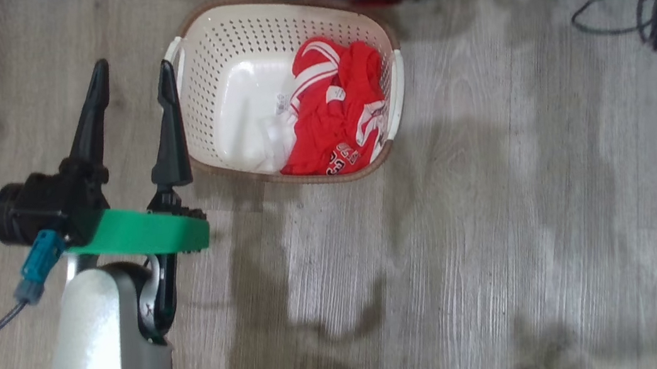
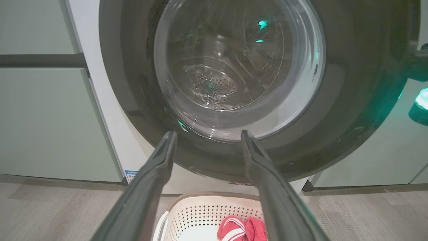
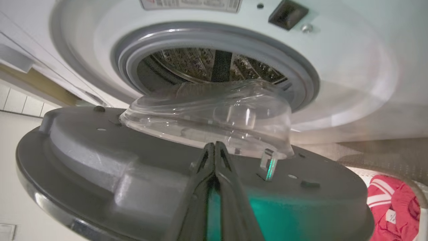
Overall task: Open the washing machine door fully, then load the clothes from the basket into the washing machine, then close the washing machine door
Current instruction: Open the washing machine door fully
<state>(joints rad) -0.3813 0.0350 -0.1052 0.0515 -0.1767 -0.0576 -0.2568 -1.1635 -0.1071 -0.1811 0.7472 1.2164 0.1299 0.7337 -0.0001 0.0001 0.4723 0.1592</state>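
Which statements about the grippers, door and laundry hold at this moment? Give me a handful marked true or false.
1. The left gripper is open. True.
2. The right gripper is open. False: its fingers are pressed together.
3. Red clothes lie in the basket. True.
4. The door is shut tight. False: it stands ajar, with the grey gasket and drum showing behind it.
5. The basket stands on a table. False: it sits on the floor.
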